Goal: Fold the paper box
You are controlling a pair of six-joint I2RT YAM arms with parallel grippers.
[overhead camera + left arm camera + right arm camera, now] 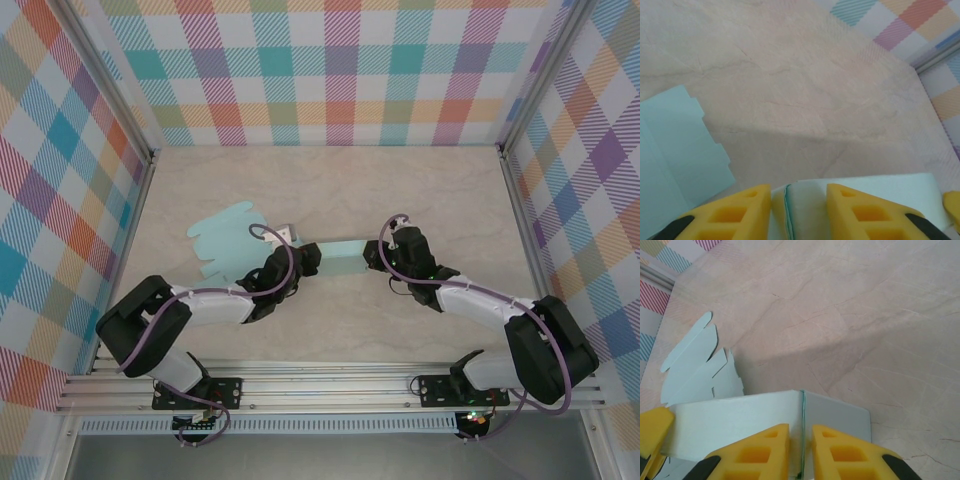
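The paper box (225, 245) lies a little left of the middle of the table (400, 190), well away from every edge. Its left part is flat, with scalloped flaps fanned out toward the table's left edge, while a long strip on its right stands raised between the two arms.

By the look of it, the step in hand is raising and creasing a side wall. Most of the sheet is unfolded, so the task seems at an early stage.

The left gripper (300, 262) grasps the strip's left end. From its wrist camera, the left gripper (797, 192) has its yellow fingers (735, 215) moderately apart, with a doubled fold of paper filling the space between them and apparently touching both pads.

The right gripper (378, 258) takes the strip's right end. There the right gripper (801, 430) is clenched almost fully, with only a thin upright edge of paper in the narrow slit between its fingers (850, 452).

The next move probably calls for both arms working together — turning the pinched corner along its crease while the other end is held steady, gently enough not to tear or crumple the sheet.
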